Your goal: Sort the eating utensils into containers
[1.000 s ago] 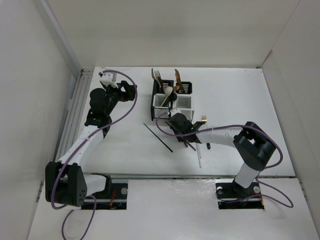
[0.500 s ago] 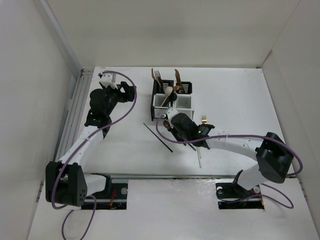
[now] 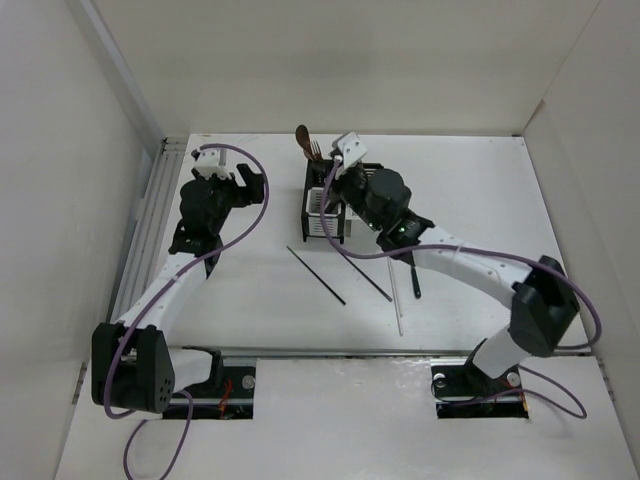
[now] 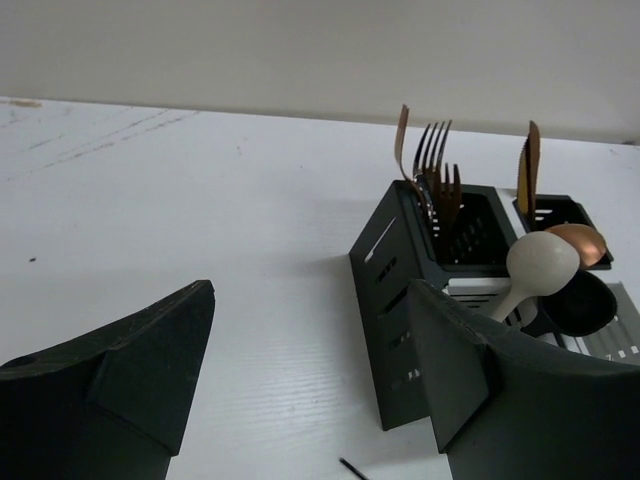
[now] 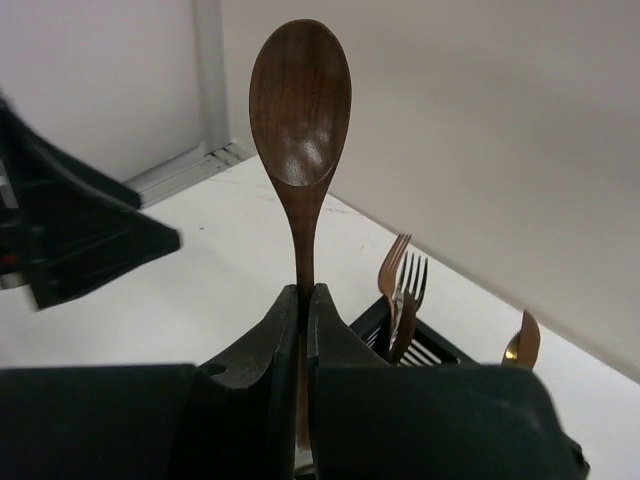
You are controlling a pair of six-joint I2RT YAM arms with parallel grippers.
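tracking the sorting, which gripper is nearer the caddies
Right. The right gripper is over the caddies, shut on a wooden spoon; the left gripper is open, apart to their left.

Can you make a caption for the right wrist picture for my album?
Right tool pinching a brown spoon upright, with forks poking out of the caddy behind.

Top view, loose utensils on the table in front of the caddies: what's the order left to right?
Going right: black chopstick → second black chopstick → white chopstick → short dark utensil, type unclear.
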